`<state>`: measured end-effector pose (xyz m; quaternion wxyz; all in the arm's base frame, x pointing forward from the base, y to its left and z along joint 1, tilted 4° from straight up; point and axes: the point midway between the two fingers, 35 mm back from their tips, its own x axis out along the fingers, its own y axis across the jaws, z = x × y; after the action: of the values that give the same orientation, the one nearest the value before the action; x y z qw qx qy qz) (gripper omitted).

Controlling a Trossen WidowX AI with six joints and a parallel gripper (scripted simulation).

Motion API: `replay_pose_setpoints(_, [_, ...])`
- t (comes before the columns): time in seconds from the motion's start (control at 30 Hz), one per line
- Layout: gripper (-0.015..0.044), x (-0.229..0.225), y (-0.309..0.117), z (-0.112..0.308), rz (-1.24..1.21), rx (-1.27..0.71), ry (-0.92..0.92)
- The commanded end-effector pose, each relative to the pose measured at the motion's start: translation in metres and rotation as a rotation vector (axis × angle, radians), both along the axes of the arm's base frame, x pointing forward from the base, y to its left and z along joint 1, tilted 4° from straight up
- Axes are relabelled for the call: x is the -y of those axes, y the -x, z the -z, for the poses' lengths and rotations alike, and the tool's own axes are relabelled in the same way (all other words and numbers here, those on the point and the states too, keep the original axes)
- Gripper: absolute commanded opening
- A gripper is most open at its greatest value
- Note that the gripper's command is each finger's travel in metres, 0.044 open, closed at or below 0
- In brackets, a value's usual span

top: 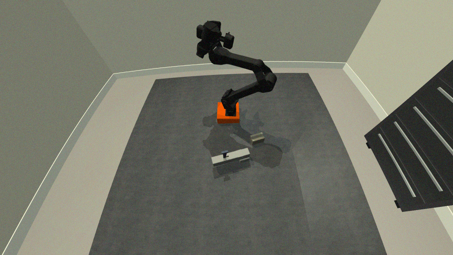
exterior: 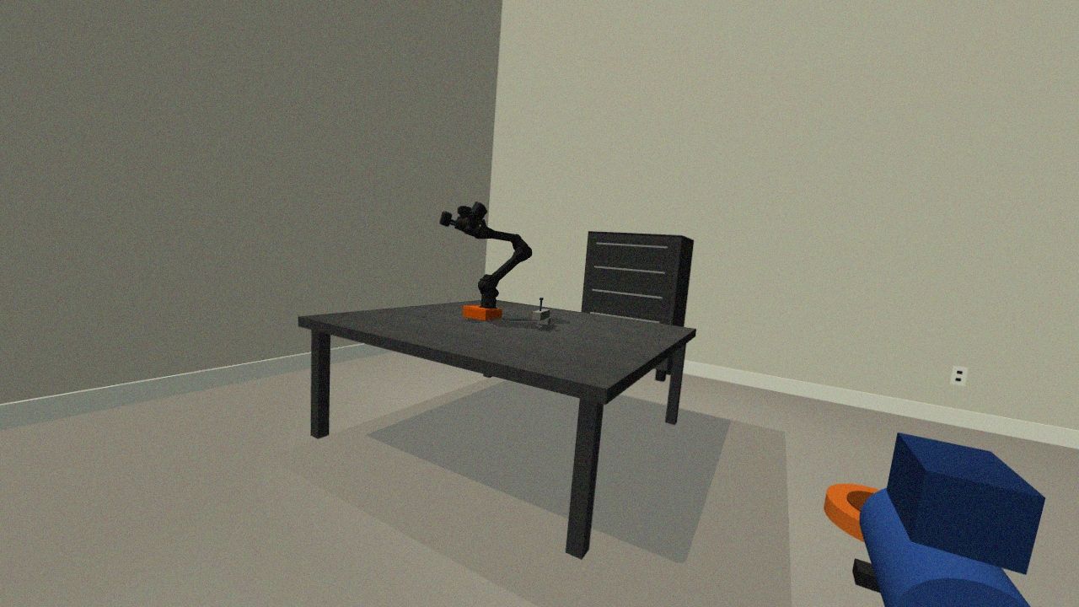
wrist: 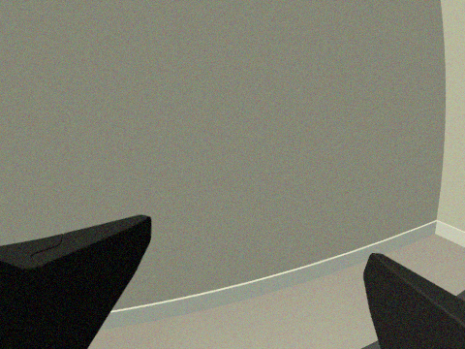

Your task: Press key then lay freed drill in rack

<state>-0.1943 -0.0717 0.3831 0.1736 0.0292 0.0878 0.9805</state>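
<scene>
A long pale block (top: 237, 154) (exterior: 539, 315) lies on the dark table. The dark T-shaped drill (top: 224, 154) (exterior: 540, 303) stands upright in it, left of the block's middle in the top view. A small pale ledge (top: 244, 160), which looks like the key, juts from the block's right front side. A small beige holder (top: 257, 139), seemingly the rack, sits behind the block's right end. My gripper (wrist: 259, 248) is open and empty, raised high behind the block, far from these things. The wrist view shows only the wall, floor and a bit of dark surface. The drill's lower part is hidden.
The arm stands on an orange base (top: 228, 120) (exterior: 481, 312) behind the block. The dark table (top: 177, 203) (exterior: 467, 346) has a dark drawer cabinet (top: 408, 152) (exterior: 633, 264) beyond its right side. A blue object (exterior: 965, 506) and an orange ring (exterior: 839, 512) show at the exterior view's lower right.
</scene>
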Motion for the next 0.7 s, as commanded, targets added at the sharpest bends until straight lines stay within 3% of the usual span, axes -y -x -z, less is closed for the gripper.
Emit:
replay_pose_setpoints(0.0, [0.0374,0.0,0.0,0.0,0.0,0.0,0.0])
replay_pose_setpoints(0.3, [0.0138,0.007,0.0,0.0,-0.039,0.003,-0.038])
replay_pose_setpoints(0.47, [0.0006,0.075,-0.01,0.0,-0.334,0.009,-0.252])
replay_pose_setpoints(0.67, [0.0,0.162,-0.052,0.012,-0.711,-0.004,-0.492])
